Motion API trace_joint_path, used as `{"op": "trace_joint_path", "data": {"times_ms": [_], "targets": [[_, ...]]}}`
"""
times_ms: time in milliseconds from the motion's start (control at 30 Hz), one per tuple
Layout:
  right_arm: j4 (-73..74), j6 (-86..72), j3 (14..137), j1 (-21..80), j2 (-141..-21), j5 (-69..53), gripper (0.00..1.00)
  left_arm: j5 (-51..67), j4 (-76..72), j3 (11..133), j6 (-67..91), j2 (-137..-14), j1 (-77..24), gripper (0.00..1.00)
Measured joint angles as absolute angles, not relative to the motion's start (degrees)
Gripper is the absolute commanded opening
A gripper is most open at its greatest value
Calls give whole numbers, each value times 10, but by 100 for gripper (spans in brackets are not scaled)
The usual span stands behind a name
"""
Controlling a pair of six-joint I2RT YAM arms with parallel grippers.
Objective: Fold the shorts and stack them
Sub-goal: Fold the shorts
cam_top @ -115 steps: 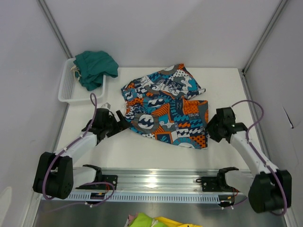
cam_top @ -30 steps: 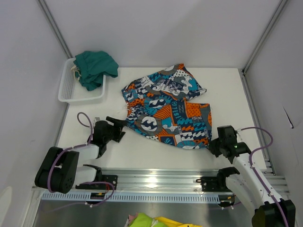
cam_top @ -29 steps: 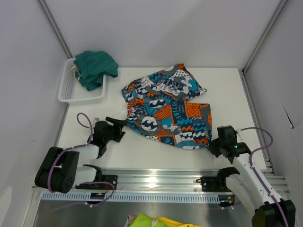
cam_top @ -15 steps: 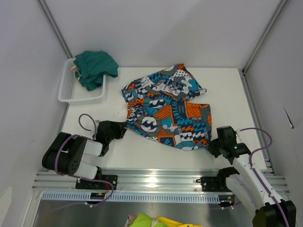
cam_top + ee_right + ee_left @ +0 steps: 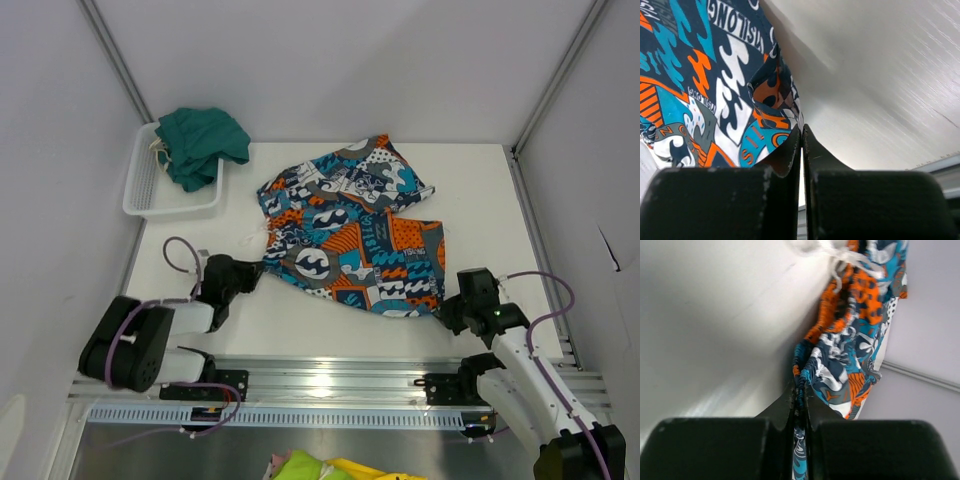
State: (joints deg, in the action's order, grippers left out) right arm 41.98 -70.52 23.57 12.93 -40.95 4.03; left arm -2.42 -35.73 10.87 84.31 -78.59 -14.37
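Patchwork shorts point(image 5: 350, 240) lay spread flat. Left gripper point(image 5: 247, 277) pinched the waistband edge, right gripper point(image 5: 447, 310) the hem corner, jaws clamped on cloth. First fold seemingly pending; next, lift both together.

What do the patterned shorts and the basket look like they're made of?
The patterned shorts look like thin printed woven fabric, matte, possibly synthetic: they wrinkle and bunch at the gathered waistband. The basket looks like rigid white plastic: even moulded mesh walls.
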Motion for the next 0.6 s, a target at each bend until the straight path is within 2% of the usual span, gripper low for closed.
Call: {"op": "trace_joint_path", "data": {"times_ms": [267,600], "targets": [[491,-705,275,141,-376,45,0,-45,-127,163,723,-595,-146,0],[616,-698,407,168,-282,79,0,1,58,120,644,-435,-148,0]]}}
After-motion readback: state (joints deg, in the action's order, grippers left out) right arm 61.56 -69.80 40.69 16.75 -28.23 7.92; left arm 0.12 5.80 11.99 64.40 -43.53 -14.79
